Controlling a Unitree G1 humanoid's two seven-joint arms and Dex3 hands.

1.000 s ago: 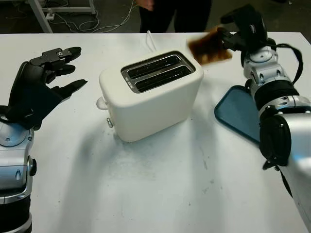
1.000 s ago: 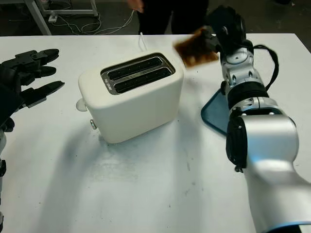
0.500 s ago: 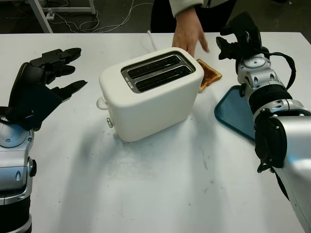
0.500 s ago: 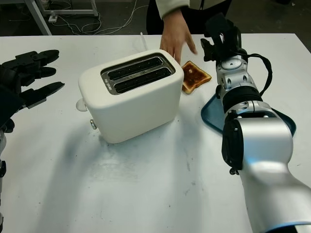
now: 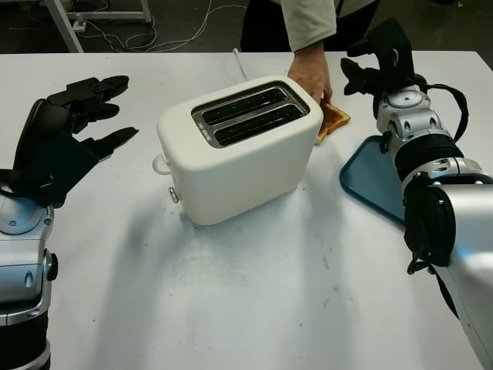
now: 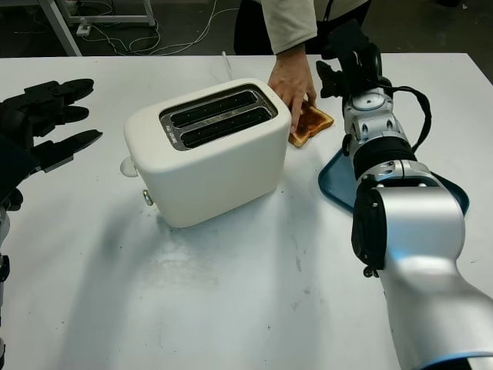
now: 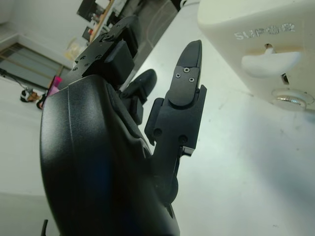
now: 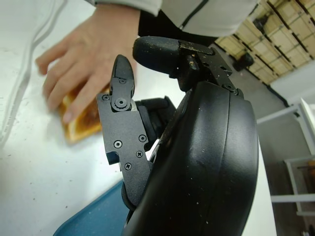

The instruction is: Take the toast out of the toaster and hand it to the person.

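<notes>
A white toaster [image 5: 240, 149] is seen standing near the middle of the white tabletop [image 5: 231, 293], its two slots facing up and nothing visible sticking out of them. The toast [image 6: 310, 122] is found lying flat on the tabletop just behind the toaster's right end, between the toaster and the blue tray [image 5: 377, 179]. A person's hand [image 6: 293, 79], reaching in from the far side in a pale sleeve [image 6: 289, 21], is laid on the toast, with the fingers pressed onto its top face; in the right wrist view the same fingers are seen covering most of the slice.

The right hand [image 5: 381, 55] is held above the tabletop near the far right corner, just beside the toast and the person's hand but apart from both. Nothing is gripped by it, and its fingers are nearly closed. The left hand [image 5: 65, 131] is held up off the tabletop to the left of the toaster, well apart from it, open and holding nothing. A white cable [image 5: 239, 65] is seen running back from behind the toaster.
</notes>
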